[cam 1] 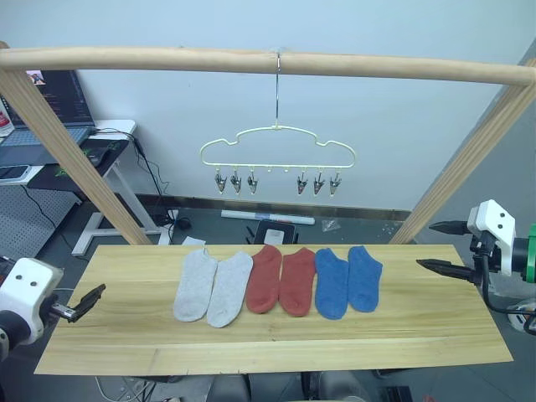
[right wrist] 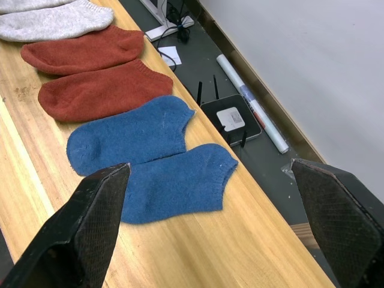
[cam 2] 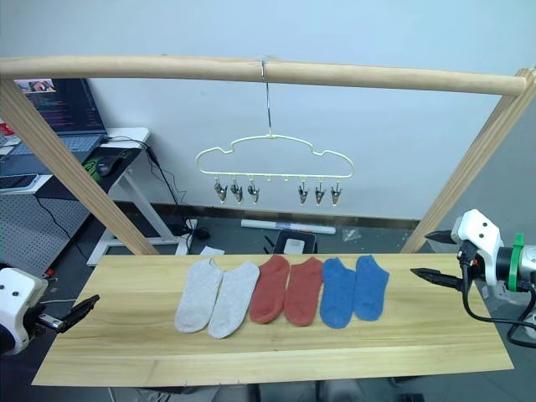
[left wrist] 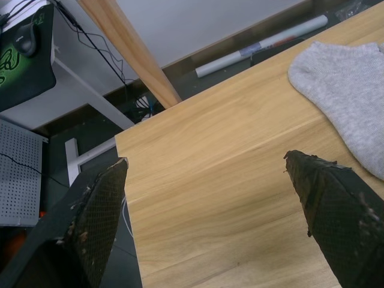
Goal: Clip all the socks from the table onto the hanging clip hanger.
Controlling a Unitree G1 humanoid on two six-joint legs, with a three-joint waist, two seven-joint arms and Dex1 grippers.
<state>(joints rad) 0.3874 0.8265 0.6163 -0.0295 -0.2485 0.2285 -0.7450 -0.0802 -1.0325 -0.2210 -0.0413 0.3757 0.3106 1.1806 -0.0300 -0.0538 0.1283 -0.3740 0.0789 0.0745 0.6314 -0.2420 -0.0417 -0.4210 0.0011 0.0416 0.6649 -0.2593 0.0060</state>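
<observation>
I see an evenly lit, bright indoor scene with soft, diffuse light and no harsh glare. The socks [cam 1: 276, 281] cast only faint shadows on the table [cam 1: 126, 335]. In my wrist views the black fingertips [left wrist: 99, 210] are slightly soft, while the wood between them stays sharp.

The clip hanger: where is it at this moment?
In the left eye view, the clip hanger hangs by its hook from the wooden rail, above the row of socks on the table; no sock is clipped to it.
</observation>
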